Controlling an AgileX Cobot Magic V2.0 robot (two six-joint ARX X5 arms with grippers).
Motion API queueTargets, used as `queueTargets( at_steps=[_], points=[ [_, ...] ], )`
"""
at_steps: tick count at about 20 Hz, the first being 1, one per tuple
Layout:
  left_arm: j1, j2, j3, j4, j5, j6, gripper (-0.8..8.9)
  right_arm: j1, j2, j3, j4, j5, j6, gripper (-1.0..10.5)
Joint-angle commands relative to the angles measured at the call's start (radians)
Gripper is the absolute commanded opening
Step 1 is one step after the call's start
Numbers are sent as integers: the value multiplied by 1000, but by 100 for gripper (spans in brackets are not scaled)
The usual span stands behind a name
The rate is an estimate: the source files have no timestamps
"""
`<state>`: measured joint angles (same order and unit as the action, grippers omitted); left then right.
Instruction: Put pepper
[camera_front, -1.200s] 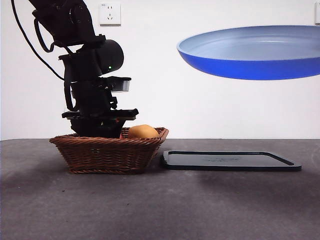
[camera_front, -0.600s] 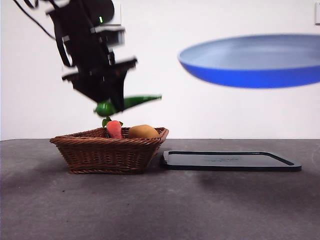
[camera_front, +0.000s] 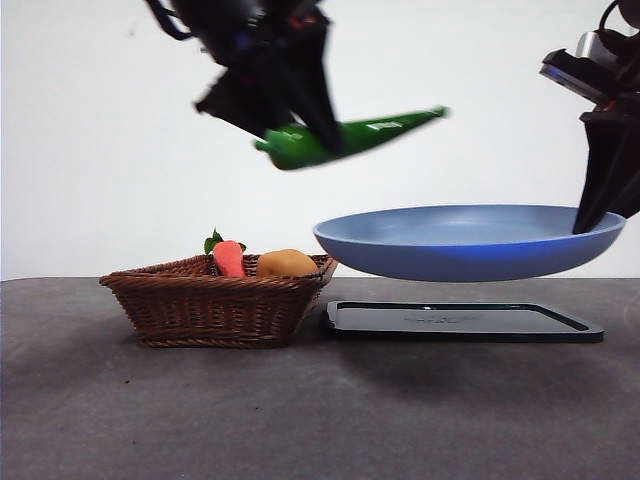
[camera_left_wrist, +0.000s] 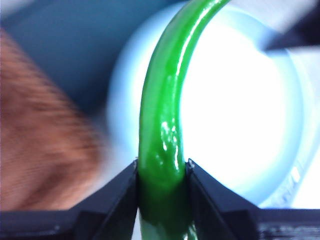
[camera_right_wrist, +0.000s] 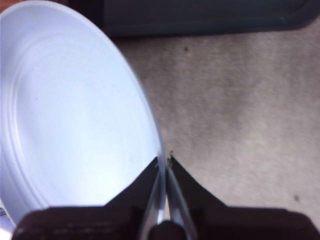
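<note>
My left gripper (camera_front: 300, 125) is shut on the thick end of the long glossy green pepper (camera_front: 365, 133), held high in the front view with its thin tip pointing right. In the left wrist view the pepper (camera_left_wrist: 162, 115) runs out from between the jaws over the pale blue plate (camera_left_wrist: 240, 110). My right gripper (camera_front: 590, 215) is shut on the right rim of the blue plate (camera_front: 460, 240), which hangs level just above the black tray (camera_front: 460, 322). The right wrist view shows the plate (camera_right_wrist: 75, 115) clamped edge-on at the right gripper (camera_right_wrist: 164, 162).
A brown wicker basket (camera_front: 215, 305) stands on the dark table at the left, holding a red-orange carrot-like vegetable with green leaves (camera_front: 228, 256) and a rounded orange-yellow fruit (camera_front: 287, 263). The flat black tray lies right of the basket, under the plate.
My left gripper rose out of the basket with the pepper and swung right, up over the plate. The right gripper lowered the plate from high up to just above the tray.
</note>
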<state>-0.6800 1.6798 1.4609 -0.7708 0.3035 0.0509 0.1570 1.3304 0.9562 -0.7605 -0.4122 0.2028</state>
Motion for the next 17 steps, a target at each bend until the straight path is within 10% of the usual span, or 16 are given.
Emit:
queueTargets(
  at_steps=[1,17],
  points=[
    [-52,72,19,20,-64,2,111,21,6,14,16,-10,26,5],
    [-106,146,20,38,-141,-3,228,35,6,14,17,-34,24,5]
  ],
)
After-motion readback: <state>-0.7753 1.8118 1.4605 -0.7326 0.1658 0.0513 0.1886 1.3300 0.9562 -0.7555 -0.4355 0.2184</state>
